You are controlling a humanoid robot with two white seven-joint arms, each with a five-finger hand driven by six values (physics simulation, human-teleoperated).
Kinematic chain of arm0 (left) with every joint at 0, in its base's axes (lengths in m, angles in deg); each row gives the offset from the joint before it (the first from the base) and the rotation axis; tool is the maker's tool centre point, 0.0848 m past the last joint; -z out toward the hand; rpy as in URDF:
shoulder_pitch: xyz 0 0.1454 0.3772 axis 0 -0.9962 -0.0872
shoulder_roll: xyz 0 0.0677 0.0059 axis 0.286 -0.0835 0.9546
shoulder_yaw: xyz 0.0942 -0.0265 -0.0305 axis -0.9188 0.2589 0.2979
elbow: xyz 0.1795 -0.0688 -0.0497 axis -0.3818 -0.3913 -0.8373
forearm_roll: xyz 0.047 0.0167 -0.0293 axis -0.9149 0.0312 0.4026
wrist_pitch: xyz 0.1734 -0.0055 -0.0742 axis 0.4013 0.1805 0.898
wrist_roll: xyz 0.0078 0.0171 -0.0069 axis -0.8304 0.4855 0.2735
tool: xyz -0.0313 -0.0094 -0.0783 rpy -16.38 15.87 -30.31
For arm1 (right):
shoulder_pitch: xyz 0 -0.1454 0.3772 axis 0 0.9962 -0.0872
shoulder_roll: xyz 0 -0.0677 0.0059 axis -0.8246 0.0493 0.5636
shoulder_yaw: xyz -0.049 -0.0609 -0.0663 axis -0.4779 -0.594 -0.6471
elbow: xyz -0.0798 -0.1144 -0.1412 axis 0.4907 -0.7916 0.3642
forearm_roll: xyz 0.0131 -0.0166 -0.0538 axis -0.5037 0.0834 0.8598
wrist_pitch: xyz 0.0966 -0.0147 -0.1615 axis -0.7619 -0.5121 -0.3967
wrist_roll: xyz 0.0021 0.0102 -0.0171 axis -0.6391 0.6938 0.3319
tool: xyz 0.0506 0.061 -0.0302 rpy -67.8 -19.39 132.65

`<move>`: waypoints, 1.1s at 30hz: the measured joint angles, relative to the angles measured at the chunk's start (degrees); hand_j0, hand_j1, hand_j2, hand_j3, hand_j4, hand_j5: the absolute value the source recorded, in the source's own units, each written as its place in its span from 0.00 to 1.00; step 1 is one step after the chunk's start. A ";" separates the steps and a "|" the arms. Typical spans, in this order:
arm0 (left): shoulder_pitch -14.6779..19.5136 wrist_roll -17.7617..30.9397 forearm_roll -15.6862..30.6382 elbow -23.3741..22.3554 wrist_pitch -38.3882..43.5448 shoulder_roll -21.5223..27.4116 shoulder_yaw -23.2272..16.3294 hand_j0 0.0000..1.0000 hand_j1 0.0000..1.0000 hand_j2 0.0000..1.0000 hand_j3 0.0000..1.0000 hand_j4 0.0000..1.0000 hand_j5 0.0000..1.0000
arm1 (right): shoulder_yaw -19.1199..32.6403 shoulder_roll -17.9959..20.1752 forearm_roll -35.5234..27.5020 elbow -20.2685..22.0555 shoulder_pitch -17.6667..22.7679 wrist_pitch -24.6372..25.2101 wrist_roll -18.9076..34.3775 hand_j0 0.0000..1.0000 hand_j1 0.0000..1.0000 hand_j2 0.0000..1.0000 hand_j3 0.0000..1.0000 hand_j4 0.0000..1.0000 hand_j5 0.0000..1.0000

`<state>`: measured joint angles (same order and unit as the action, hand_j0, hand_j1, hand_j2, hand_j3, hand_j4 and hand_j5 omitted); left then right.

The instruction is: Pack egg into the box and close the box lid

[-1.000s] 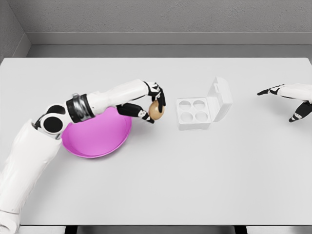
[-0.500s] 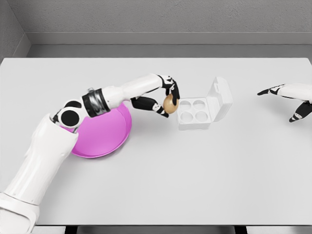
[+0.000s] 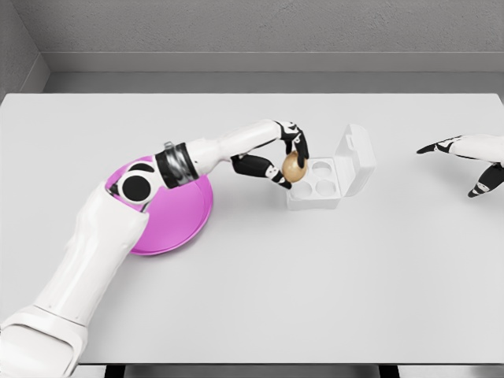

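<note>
From the head camera, the left hand (image 3: 287, 161) reaches across the white table (image 3: 252, 283) from the lower left, its arm stretched over a pink bowl (image 3: 177, 224) that sits on the table's left half. The fingers (image 3: 301, 146) are curled around a brown egg (image 3: 294, 166), pinching it from above and from the side with the thumb underneath. The egg hangs over the left edge of a small white box (image 3: 313, 189), above the far-left part of its four round cups; whether it touches the tray cannot be told from this angle. All four cups appear unfilled, though the hand partly covers the left pair. The lid (image 3: 356, 157) of the box stands open, hinged on the right side and leaning away to the right. The box sits near the middle of the table, just right of the bowl and well apart from the right hand (image 3: 465, 157). That hand shows at the right edge of the picture, hovering above the table with its fingers spread and relaxed, holding nothing. Behind the table runs a grey wall (image 3: 252, 31).
</note>
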<state>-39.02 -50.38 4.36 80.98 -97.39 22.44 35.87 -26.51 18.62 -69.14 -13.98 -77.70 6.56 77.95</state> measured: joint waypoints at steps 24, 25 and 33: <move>3.52 0.05 0.66 -10.19 0.03 -5.06 -0.03 0.30 0.30 0.30 0.30 0.30 0.30 | 0.06 -0.04 0.00 0.06 0.00 0.00 0.00 1.00 1.00 1.00 1.00 1.00 1.00; 3.60 0.05 1.02 -10.56 0.02 -5.23 -0.03 0.30 0.30 0.30 0.30 0.30 0.30 | 0.07 -0.05 0.00 0.06 0.00 0.00 0.00 1.00 1.00 1.00 1.00 1.00 1.00; 3.52 0.04 2.18 -13.37 0.03 -5.85 -0.03 0.30 0.30 0.30 0.30 0.30 0.30 | 0.02 -0.03 0.00 -0.02 0.00 0.00 0.00 1.00 1.00 1.00 1.00 1.00 1.00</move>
<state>-35.50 -50.34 6.55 67.60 -97.36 16.58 35.85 -26.49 18.60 -69.14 -14.00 -77.70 6.56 77.95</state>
